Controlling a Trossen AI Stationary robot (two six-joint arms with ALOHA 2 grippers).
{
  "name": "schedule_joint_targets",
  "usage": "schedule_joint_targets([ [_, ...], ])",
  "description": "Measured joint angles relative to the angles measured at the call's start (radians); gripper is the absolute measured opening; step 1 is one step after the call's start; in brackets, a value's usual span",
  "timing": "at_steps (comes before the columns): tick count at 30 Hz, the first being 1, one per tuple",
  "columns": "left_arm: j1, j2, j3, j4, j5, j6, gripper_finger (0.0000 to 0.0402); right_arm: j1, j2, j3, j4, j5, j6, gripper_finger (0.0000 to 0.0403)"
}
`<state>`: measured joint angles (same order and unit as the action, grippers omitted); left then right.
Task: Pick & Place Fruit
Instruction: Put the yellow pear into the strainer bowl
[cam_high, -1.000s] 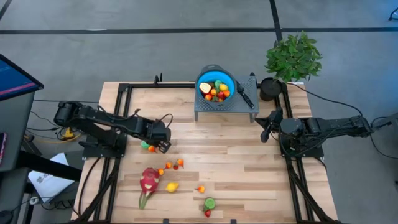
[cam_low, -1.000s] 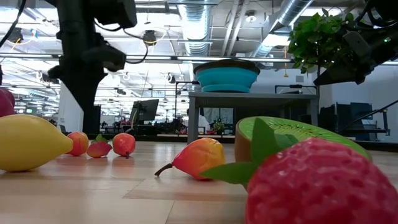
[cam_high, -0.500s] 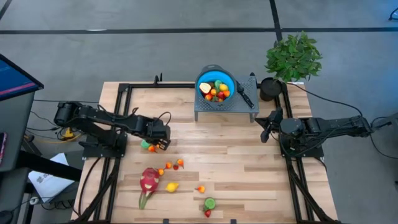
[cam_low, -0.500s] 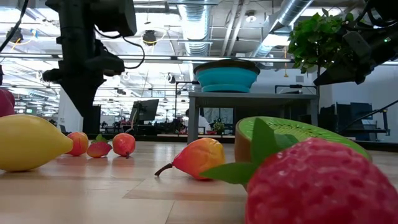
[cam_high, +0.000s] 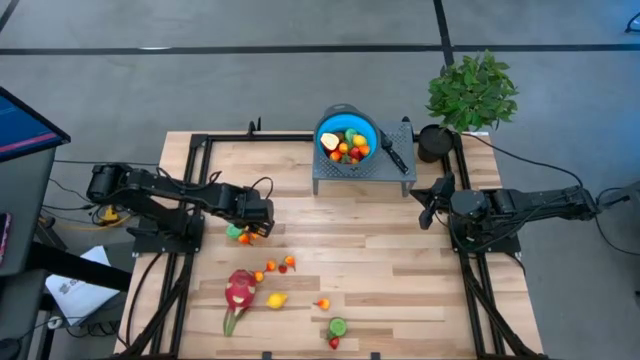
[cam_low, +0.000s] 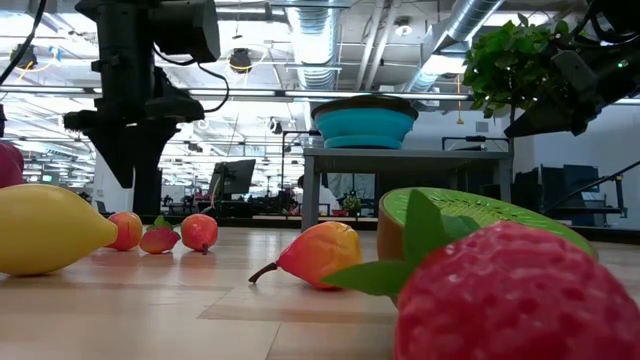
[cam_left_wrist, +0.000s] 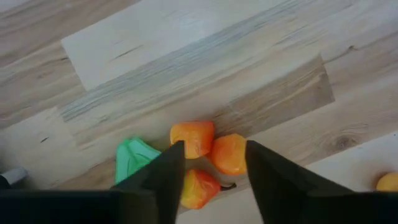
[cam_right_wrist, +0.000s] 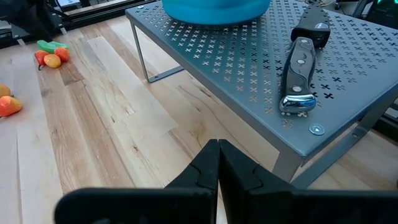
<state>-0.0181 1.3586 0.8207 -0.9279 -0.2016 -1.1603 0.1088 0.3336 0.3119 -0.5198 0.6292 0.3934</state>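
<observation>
Fruit cluster (cam_left_wrist: 205, 158) near the bench's left edge looked light, rigid; left gripper (cam_left_wrist: 211, 165) hovered above it, fingers spread.

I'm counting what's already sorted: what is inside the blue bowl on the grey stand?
The blue bowl on the grey stand holds a heap of small fruit: orange, red, yellow and green pieces. Anything beneath that top layer is covered.

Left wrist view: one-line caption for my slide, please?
Left gripper, fingers open, above a cluster of small orange fruits and a green piece on the wooden table.
</observation>
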Motion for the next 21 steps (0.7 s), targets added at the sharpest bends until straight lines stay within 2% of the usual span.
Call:
schedule_joint_targets([
  [5, 0.000, 0.000, 0.000, 0.000, 0.000, 0.000, 0.0231, 0.000, 0.000, 0.000, 0.000, 0.000, 0.000, 0.0000],
  [10, 0.000, 0.000, 0.000, 0.000, 0.000, 0.002, 0.0272, 0.000, 0.000, 0.000, 0.000, 0.000, 0.000, 0.0000],
  [14, -0.001, 0.000, 0.000, 0.001, -0.016, 0.025, 0.0284, 0.000, 0.000, 0.000, 0.000, 0.000, 0.000, 0.0000],
  [21, -0.009, 0.000, 0.000, 0.001, -0.031, 0.035, 0.0280, 0.000, 0.000, 0.000, 0.000, 0.000, 0.000, 0.0000],
])
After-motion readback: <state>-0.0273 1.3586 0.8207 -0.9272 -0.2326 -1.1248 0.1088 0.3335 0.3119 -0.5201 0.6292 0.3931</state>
